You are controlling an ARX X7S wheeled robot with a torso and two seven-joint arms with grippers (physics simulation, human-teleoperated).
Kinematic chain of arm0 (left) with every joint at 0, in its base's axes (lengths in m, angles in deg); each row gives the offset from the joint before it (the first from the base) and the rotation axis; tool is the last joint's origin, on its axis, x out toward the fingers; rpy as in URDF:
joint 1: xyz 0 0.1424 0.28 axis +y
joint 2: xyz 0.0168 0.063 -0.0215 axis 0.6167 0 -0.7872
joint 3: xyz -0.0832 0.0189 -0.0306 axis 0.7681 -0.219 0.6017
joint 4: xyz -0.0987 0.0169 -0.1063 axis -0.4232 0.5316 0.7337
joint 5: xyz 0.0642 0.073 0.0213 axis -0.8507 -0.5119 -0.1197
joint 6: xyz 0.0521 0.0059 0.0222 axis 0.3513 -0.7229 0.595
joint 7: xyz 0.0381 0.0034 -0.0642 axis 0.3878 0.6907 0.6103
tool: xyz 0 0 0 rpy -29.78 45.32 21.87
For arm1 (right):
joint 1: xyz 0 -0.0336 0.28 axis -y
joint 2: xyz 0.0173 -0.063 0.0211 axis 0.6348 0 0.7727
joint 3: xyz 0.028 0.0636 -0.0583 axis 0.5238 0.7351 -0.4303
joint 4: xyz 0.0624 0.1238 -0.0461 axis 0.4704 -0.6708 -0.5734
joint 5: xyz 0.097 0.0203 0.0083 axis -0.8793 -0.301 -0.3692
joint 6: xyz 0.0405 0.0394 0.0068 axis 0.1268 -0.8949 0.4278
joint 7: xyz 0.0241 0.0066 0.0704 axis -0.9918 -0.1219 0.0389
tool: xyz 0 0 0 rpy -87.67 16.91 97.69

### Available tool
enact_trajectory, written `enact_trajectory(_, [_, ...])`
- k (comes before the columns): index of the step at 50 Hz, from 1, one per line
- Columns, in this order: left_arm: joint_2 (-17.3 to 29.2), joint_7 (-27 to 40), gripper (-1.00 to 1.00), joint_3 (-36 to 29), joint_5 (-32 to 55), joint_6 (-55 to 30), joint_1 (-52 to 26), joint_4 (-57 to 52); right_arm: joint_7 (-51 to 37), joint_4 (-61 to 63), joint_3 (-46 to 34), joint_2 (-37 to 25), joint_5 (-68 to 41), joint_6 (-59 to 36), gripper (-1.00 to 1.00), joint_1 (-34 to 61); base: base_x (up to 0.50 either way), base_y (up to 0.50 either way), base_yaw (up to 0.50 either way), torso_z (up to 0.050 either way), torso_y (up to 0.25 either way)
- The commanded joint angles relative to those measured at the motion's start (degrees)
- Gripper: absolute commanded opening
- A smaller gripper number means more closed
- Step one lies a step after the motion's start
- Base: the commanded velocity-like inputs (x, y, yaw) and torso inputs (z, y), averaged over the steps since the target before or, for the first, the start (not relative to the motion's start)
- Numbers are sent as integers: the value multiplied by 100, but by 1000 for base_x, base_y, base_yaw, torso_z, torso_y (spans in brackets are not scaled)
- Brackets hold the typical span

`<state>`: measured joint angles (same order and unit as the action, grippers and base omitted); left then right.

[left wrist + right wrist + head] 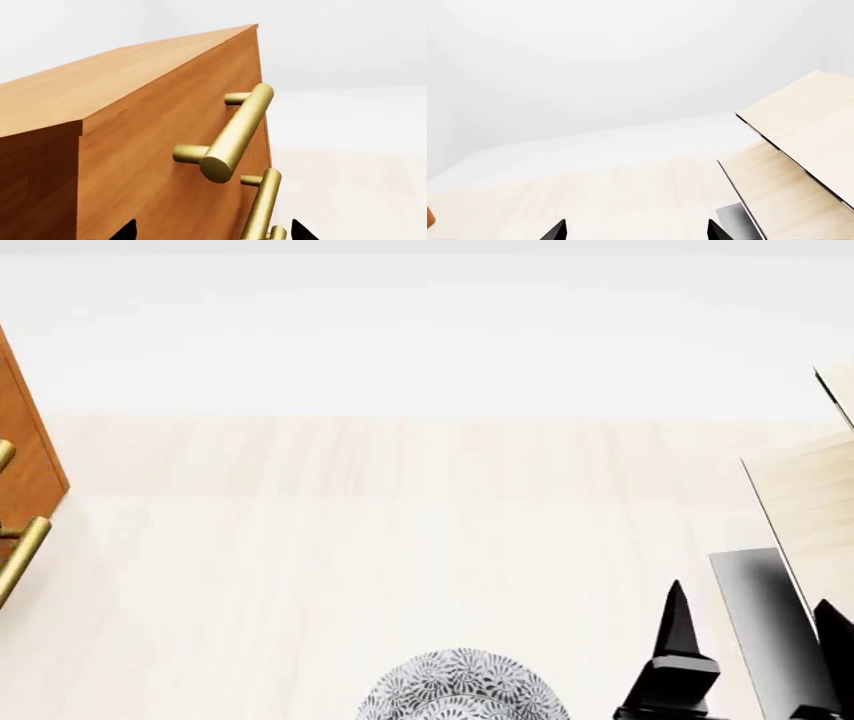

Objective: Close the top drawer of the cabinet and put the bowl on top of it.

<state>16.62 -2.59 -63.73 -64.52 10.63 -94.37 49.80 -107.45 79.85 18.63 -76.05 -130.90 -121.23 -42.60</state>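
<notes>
The orange-brown cabinet [133, 150] fills the left wrist view, seen close up. The top drawer [167, 130] carries a brass bar handle [233, 132], and a lower drawer's like handle [262, 207] shows beneath it. I cannot tell how far out the top drawer stands. My left gripper [213, 234] is open just in front of the cabinet face, with only its black fingertips [125, 232] showing. In the head view the cabinet [24, 445] is at the left edge and the patterned bowl [461, 692] sits at the bottom centre. My right gripper [754, 650] is open and empty to the right of the bowl.
A pale plywood structure [814, 505] with a grey panel [758, 615] rises at the right, close behind my right gripper [637, 232]; the same plywood structure [800, 150] shows in the right wrist view. Pale wooden floor [400, 520] stretches between it and the cabinet.
</notes>
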Motion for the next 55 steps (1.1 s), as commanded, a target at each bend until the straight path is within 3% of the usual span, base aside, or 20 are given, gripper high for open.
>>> enact_trajectory(1, [7, 142, 100, 137, -204, 127, -155, 564, 6, -40, -114, 20, 39, 27, 100, 12, 0, 0, 0, 0, 0])
enact_trajectory(13, [40, 98, 100, 60, -232, 189, -36, 401, -36, -6, -149, -11, 6, 37, 100, 6, 0, 0, 0, 0, 0])
enact_trajectory(31, [4, 82, 100, 65, 614, -1007, 695, -2420, -258, 117, -97, -90, -294, -15, 100, 45, 0, 0, 0, 0, 0])
enact_trajectory(55, [129, 312, 100, 399, 1526, -1751, 1908, -5010, -151, 154, -237, -21, -115, 145, 100, -101, 0, 0, 0, 0, 0])
